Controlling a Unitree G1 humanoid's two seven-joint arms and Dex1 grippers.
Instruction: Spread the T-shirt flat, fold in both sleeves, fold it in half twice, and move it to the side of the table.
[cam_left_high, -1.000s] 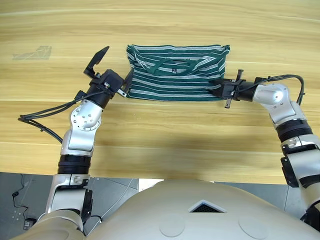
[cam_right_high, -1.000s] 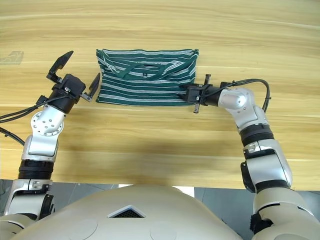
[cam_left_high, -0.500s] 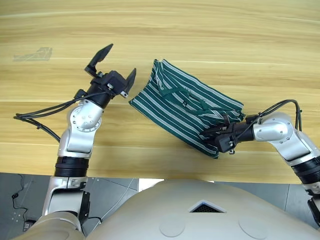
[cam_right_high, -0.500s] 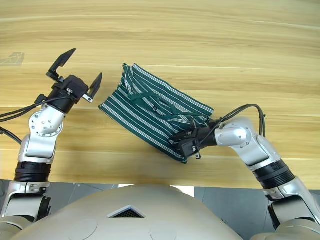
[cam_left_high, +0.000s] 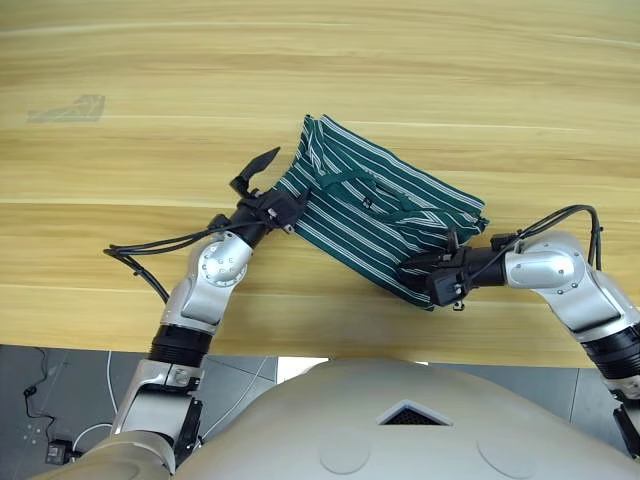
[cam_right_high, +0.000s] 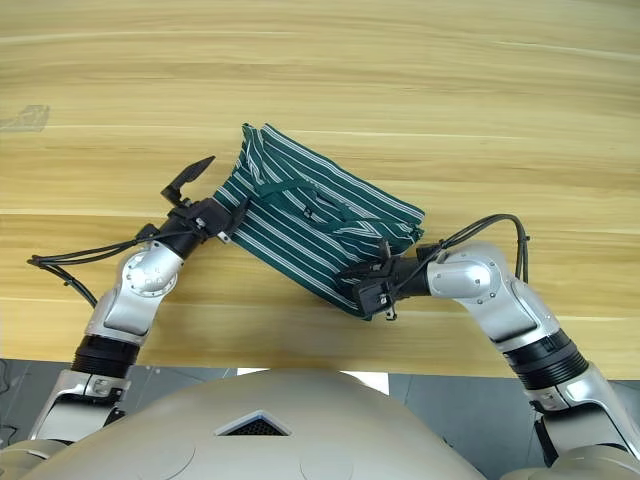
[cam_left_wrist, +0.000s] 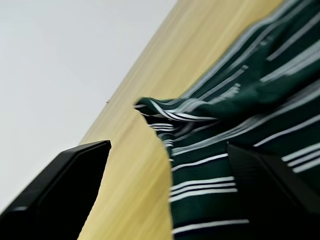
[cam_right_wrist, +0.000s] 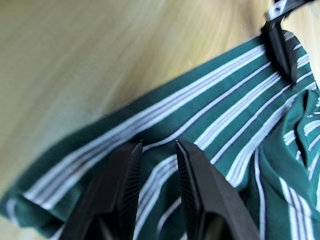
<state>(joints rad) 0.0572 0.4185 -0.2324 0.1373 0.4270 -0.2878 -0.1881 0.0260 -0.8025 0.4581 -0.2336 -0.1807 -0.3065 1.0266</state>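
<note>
One dark green T-shirt (cam_left_high: 375, 215) with white stripes lies folded into a rough rectangle on the wooden table (cam_left_high: 320, 60). It is set at a slant, one short end pointing to the far left and the other to the near right, close to the table's near edge. Its neckline (cam_left_high: 362, 188) faces up in the middle of the bundle, and the near-right end is bunched and rumpled.

The left gripper (cam_left_high: 275, 188) sits at the shirt's far-left end with its claw spread wide. One finger (cam_left_high: 262, 160) sticks up and out over bare wood, and the other lies at the cloth's edge. In the left wrist view the striped hem runs between the two fingers (cam_left_wrist: 55, 195), one over the table and one over the fabric; whether either touches the cloth cannot be told.

The right gripper (cam_left_high: 410, 270) lies low at the near-right corner. Its fingers (cam_right_wrist: 120, 195) are drawn almost together on the cloth, with a narrow strip of striped fabric in the slit between them, pinching the T-shirt there.

Black cables (cam_left_high: 150, 247) loop off the left forearm across the table, and another cable (cam_left_high: 560, 212) arcs over the right forearm. A faint grey mark (cam_left_high: 65, 107) shows on the wood at the far left, well apart from the shirt
</note>
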